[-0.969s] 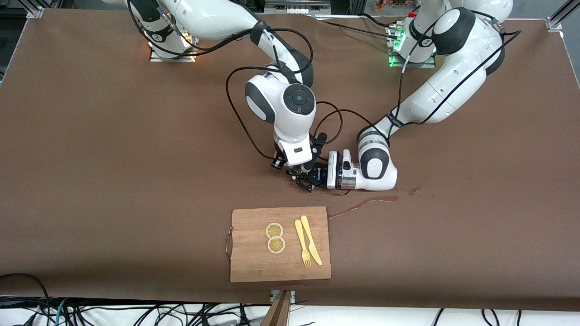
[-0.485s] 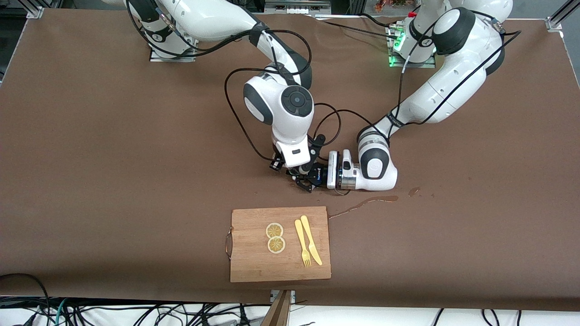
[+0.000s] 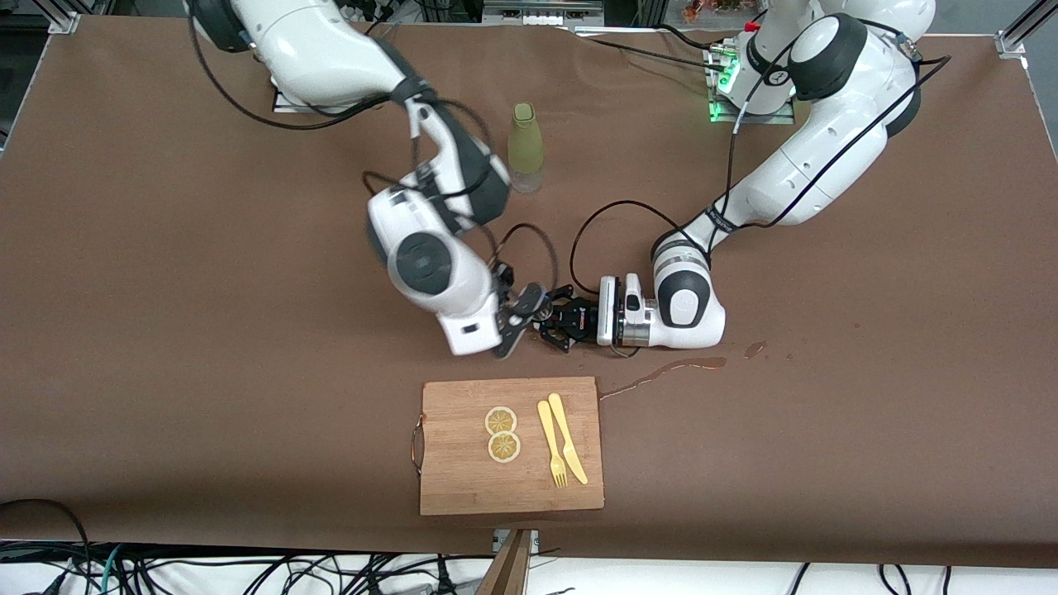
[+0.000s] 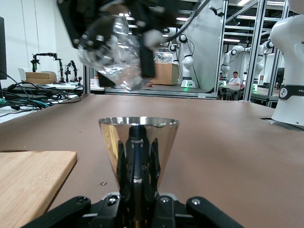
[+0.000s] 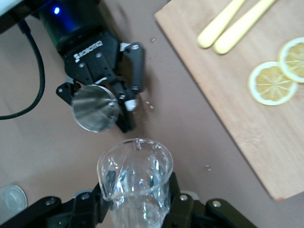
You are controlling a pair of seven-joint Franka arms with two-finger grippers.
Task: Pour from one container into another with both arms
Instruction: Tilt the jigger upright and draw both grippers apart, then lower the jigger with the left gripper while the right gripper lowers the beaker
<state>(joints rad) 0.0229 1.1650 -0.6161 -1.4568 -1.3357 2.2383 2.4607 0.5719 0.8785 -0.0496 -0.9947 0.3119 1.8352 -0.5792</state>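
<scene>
Both arms large, white, black-capped joints, cables looping, met mid-table just farther from camera than cutting board (image 3: 511, 446). Left gripper (image 3: 560, 324) low, clamped on shiny steel cone cup (image 4: 138, 142). Right gripper (image 3: 519, 318) gripped clear glass beaker (image 5: 135, 183), tilted over cup.

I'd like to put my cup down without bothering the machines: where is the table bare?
Bare brown table stretches beside the cutting board toward the right arm's end. It is crowded where the right gripper with its glass pitcher meets the left gripper holding a metal cup; a spill lies nearby.
</scene>
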